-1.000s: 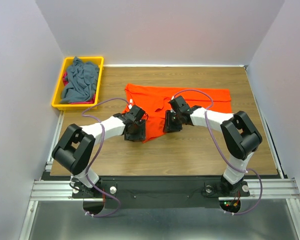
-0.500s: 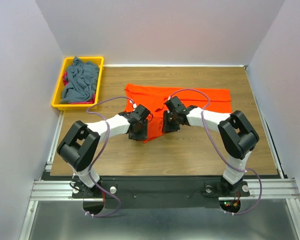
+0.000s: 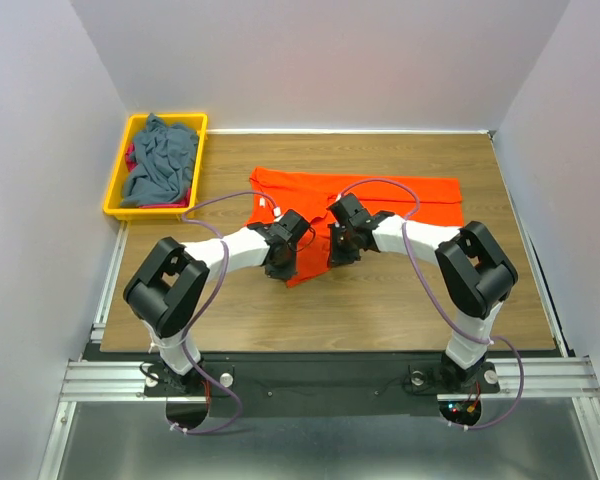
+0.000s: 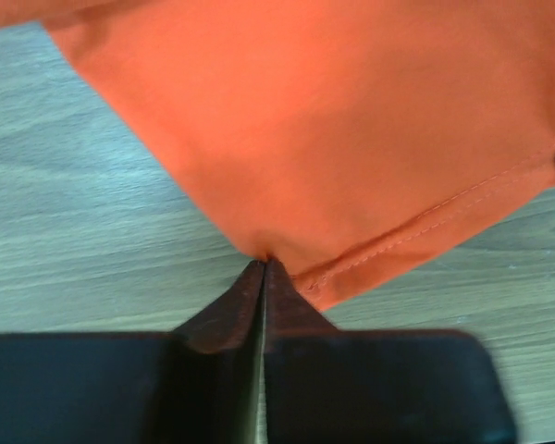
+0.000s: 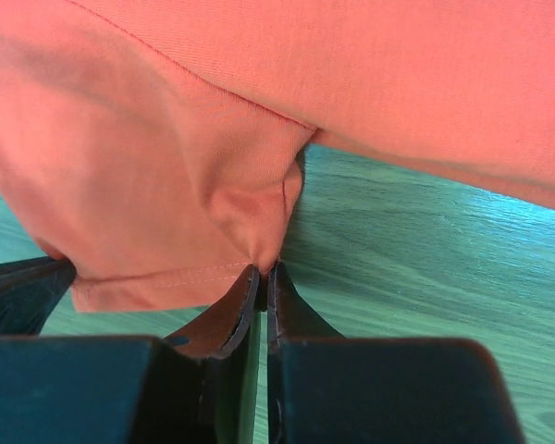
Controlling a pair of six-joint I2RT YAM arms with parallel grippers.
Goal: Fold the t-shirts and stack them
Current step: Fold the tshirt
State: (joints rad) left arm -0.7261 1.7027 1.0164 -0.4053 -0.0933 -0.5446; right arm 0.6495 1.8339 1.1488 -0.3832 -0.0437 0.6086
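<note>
The bright orange t-shirt (image 3: 380,190) lies partly folded across the middle of the table. My left gripper (image 3: 284,262) is at its near tip, and the left wrist view shows that gripper (image 4: 264,265) shut on a pinch of orange cloth (image 4: 351,139) beside the stitched hem. My right gripper (image 3: 340,246) is close to the right of it. In the right wrist view this gripper (image 5: 263,269) is shut on a bunched fold of the orange shirt (image 5: 166,185). A slate grey-blue t-shirt (image 3: 162,160) lies crumpled in the yellow bin, with red cloth (image 3: 131,158) showing at its left.
The yellow bin (image 3: 115,197) stands at the table's far left corner. White walls close in the back and sides. Bare wooden tabletop (image 3: 380,300) lies between the shirt and the arm bases. The two gripper heads are only a few centimetres apart.
Both grippers have gone from open to shut on the near edge of the orange shirt. The left gripper has slid right, closer to the right one.
</note>
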